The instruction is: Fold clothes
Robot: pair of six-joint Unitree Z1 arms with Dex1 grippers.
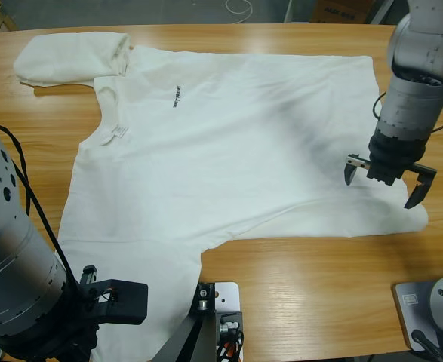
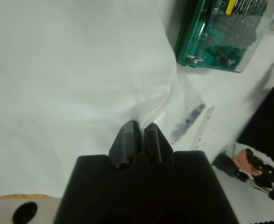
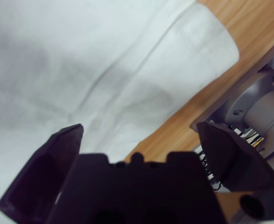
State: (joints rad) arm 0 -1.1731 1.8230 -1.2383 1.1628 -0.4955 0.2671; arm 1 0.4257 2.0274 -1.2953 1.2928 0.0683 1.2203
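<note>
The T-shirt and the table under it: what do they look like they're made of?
T-shirt: soft matte white knit, probably cotton; it drapes in shallow creases, with stitched hems and a ribbed collar. Table: wood or wood veneer, I can't tell which, honey-coloured with visible grain and a low satin sheen. The left gripper is pinching the fabric into a thin, pliable fold.

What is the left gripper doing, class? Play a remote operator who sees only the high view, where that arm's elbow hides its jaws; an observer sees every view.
Observer: The left wrist view shows the left gripper shut on a pinched ridge of the white T-shirt.
Operator: Is anything lying near that ridge?
Observer: Yes, a see-through green tool case lies just beyond the cloth's edge.
</note>
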